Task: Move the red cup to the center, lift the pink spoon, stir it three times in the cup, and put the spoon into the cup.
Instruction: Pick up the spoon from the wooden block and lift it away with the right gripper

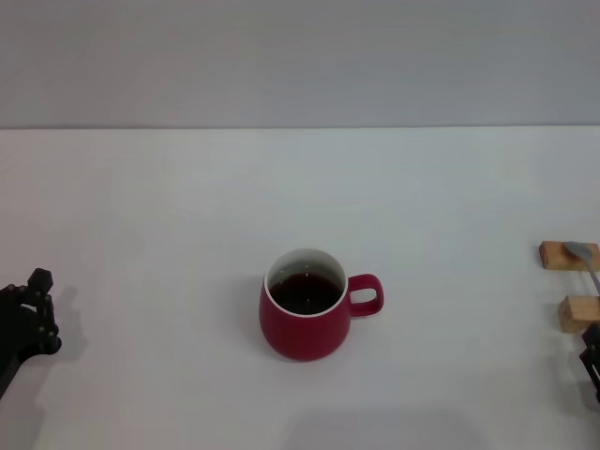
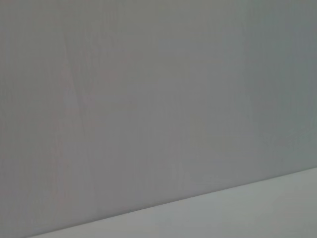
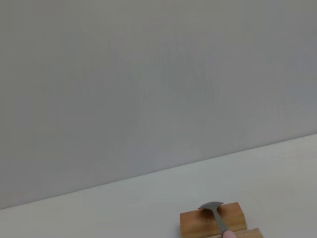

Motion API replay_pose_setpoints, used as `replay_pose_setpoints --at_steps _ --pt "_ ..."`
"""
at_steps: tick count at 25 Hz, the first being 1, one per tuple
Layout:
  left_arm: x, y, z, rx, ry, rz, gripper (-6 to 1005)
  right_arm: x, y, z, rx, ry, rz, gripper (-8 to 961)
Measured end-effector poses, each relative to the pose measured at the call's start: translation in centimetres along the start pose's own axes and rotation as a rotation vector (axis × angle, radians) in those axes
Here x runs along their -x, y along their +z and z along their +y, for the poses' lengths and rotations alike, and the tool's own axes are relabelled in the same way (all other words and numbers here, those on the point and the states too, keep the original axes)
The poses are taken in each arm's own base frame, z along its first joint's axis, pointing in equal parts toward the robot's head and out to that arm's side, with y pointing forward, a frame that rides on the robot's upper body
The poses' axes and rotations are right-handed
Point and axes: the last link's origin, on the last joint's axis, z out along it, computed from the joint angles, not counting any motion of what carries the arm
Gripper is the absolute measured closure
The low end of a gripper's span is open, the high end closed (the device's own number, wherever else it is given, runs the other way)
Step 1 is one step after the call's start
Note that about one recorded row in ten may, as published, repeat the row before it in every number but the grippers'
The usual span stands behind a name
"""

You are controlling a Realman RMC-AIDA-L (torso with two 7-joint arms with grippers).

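White table (image 1: 169,234) fills most of the head view, grey wall (image 1: 300,56) behind it. The left wrist view gives only wall (image 2: 148,99) and a strip of table (image 2: 257,208).

Red cup (image 1: 305,323) stands upright near the middle of the table, a little toward the robot. White rim and inside, dark liquid (image 1: 307,291) in it. Loop handle points to the robot's right. Nothing touches the cup.

Left gripper (image 1: 28,319) sits low at the left edge of the table, well apart from the cup. Only a dark knuckled shape shows; whether it is apart or together cannot be told.

Right gripper (image 1: 592,361) just peeks in at the right edge, near the closer wooden block. It is open. It is holding nothing that can be seen.

Two small tan wooden blocks at the far right edge: the farther block (image 1: 561,255) and the nearer block (image 1: 579,313), apart from each other, one behind the other. In the right wrist view the farther block (image 3: 213,221) shows whole, with the top of the nearer one just below it at the edge.

Pink spoon (image 1: 583,257) lies across the blocks, well apart from the cup. Its grey bowl rests on the farther block, and the slim handle runs back toward the nearer block. In the right wrist view the spoon (image 3: 216,214) shows its grey bowl on the block and the start of the pink handle at the edge.
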Motion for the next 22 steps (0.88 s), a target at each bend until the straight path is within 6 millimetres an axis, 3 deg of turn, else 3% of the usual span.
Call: replay_pose_setpoints --at_steps 3,8,22 --pt "0.03 -0.05 0.00 -0.001 0.000 -0.001 1001 -0.07 -0.08 0.11 0.001 0.005 0.002 277" --pt "0.00 -0.06 0.01 0.000 0.000 0.001 1001 -0.09 -0.21 0.20 0.009 0.009 0.003 460" --pt "0.03 -0.11 0.07 0.004 -0.004 0.000 1001 0.20 -0.49 0.10 0.010 0.009 -0.019 488"
